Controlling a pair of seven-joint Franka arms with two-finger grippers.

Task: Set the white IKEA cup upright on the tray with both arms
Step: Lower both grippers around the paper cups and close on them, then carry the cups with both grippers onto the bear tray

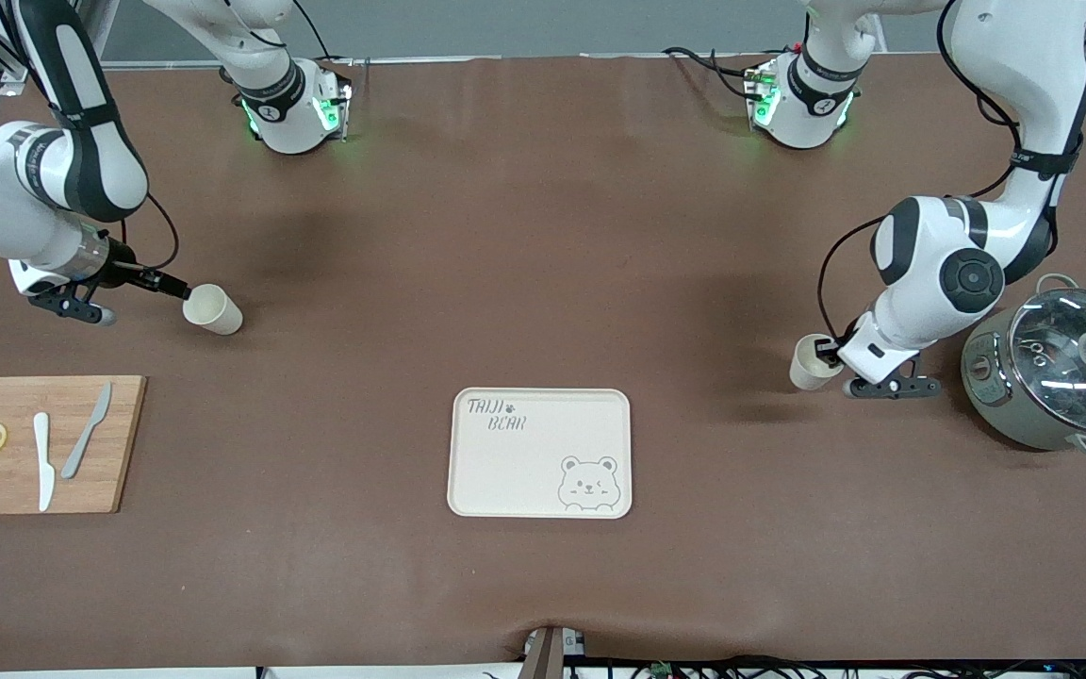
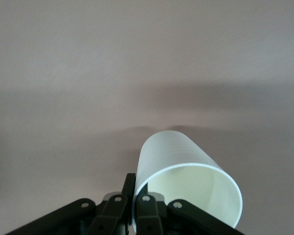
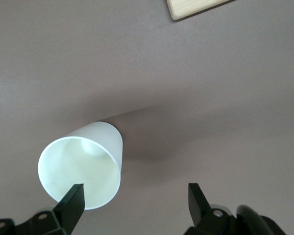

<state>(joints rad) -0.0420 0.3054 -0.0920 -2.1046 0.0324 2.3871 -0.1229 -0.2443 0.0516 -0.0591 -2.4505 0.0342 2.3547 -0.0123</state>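
Observation:
Two white cups show. One cup [image 1: 213,308] stands upright on the brown table toward the right arm's end, its mouth toward my right gripper [image 1: 171,290]. That gripper is open, with one finger in front of the cup's [image 3: 83,164] mouth; the right gripper [image 3: 135,192] holds nothing. My left gripper [image 1: 828,351] is shut on the rim of the second cup [image 1: 812,363], held upright low over the table toward the left arm's end. In the left wrist view the left gripper [image 2: 135,188] pinches that cup's [image 2: 186,166] wall. The cream tray [image 1: 505,471] with the bear drawing lies bare, nearer the camera.
A wooden cutting board [image 1: 119,443] with two lemon slices, a white knife and a grey knife lies at the right arm's end; its corner shows in the right wrist view [image 3: 186,7]. A grey pot with a glass lid [image 1: 1052,377] stands beside the left gripper.

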